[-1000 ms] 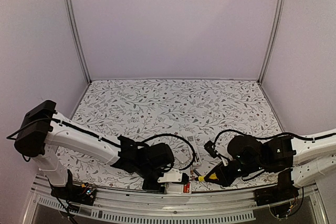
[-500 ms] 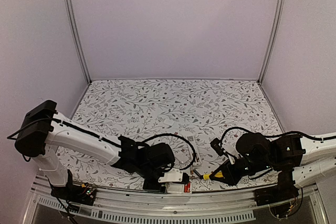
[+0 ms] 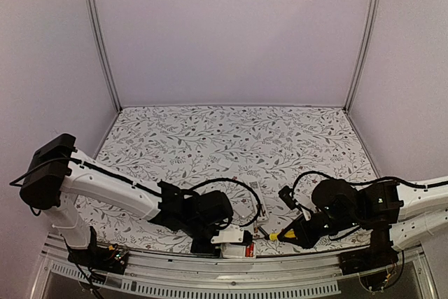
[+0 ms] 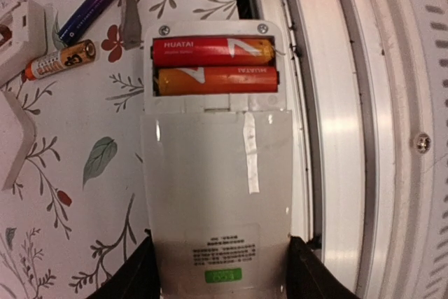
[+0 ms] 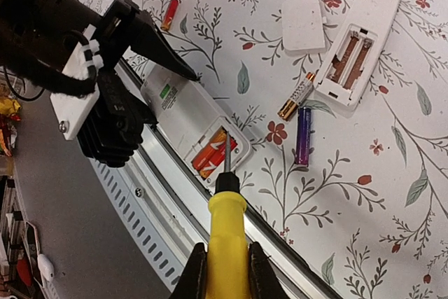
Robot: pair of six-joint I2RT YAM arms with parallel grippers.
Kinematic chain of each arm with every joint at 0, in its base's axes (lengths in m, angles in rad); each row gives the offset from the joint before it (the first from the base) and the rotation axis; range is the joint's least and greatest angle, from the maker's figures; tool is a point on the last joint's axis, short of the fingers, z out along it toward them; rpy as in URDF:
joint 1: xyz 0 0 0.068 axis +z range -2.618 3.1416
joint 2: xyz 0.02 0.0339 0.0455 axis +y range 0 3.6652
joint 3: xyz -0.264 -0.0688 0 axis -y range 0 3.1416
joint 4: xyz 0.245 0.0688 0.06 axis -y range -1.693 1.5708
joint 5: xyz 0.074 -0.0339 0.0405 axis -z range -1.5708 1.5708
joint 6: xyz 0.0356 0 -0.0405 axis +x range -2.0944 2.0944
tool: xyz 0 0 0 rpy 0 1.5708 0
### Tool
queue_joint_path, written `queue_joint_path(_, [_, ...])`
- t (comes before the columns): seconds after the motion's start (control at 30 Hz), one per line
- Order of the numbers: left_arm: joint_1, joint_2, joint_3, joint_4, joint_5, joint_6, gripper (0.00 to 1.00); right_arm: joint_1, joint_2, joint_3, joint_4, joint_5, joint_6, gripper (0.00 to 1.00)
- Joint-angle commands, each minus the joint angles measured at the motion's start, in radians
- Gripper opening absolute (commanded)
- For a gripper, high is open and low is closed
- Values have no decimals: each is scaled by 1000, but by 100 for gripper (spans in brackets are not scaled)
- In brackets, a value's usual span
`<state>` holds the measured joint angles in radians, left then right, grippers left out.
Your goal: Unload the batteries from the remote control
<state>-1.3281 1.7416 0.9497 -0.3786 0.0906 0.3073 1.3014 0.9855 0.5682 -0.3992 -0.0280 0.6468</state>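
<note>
Our left gripper [image 4: 220,272] is closed about halfway on the lower end of the remote control [image 4: 217,173], one finger on each long side. The remote lies back up with its bay uncovered, and the batteries [image 4: 210,50] sit in it side by side, one red and one orange. Our right gripper [image 5: 225,271] is clamped tight on the yellow handle of a screwdriver [image 5: 225,232]. From the left wrist its shaft shows just off the bay-end corner of the remote, outside the bay, and we cannot tell whether the tip touches anything. Just beyond that end, a purple battery [image 5: 302,136] and a gold-and-black battery [image 5: 297,99] lie loose on the cloth. Beside them is a second remote [image 5: 364,26] with its bay bare, and next to that a loose white cover [image 5: 303,24]. A small red battery [image 5: 170,12] lies farther off, past the left gripper's fingers. This clutter crowds the side of the held remote that faces away from the rail. Since a second ago our right arm has drawn back only slightly. The yellow handle now sits a little farther from the remote, while the left arm and the remote have not moved. The remote's other long side runs along the metal rail [image 4: 329,103] at the near edge of the table [image 3: 231,131]. Behind both arms, open floral surface reaches back to the walls [image 3: 231,33].
</note>
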Motion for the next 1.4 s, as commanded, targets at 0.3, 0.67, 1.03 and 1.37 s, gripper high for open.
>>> queue_joint_path(0.3, [13, 71, -28, -29, -51, 26, 18, -13, 19, -36, 44, -9, 5, 0])
queue_joint_path(0.67, [13, 76, -29, -29, -52, 27, 18, -17, 19, -55, 54, -29, 11, 0])
queue_joint_path(1.03, [13, 80, -28, -29, -51, 27, 17, -31, -44, -51, 79, -20, 40, 0])
queue_joint_path(1.37, [13, 83, -29, -29, -56, 25, 16, -31, 15, -49, 105, -60, 19, 0])
